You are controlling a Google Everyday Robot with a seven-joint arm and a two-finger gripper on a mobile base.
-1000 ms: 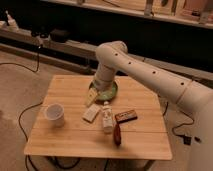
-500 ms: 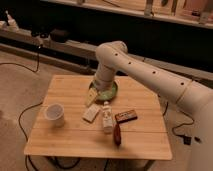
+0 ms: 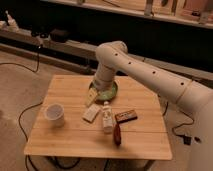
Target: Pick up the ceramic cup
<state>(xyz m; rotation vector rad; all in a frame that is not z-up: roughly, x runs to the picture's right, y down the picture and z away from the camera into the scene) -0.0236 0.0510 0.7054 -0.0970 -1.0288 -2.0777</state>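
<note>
The ceramic cup [image 3: 54, 114] is a small white round cup with a greyish inside. It stands upright near the left edge of the wooden table [image 3: 75, 142]. My gripper [image 3: 92, 98] hangs high over the table's middle, above the green bowl [image 3: 111, 93], well to the right of the cup and apart from it. The white arm [image 3: 150, 75] reaches in from the right and bends down over the bowl, hiding part of it.
A small white bottle with a white cap [image 3: 107, 118] stands mid-table. A white packet [image 3: 91, 113] lies left of it, a brown bar [image 3: 126, 116] right of it and a dark red object [image 3: 117, 134] in front. Cables run across the floor to the left.
</note>
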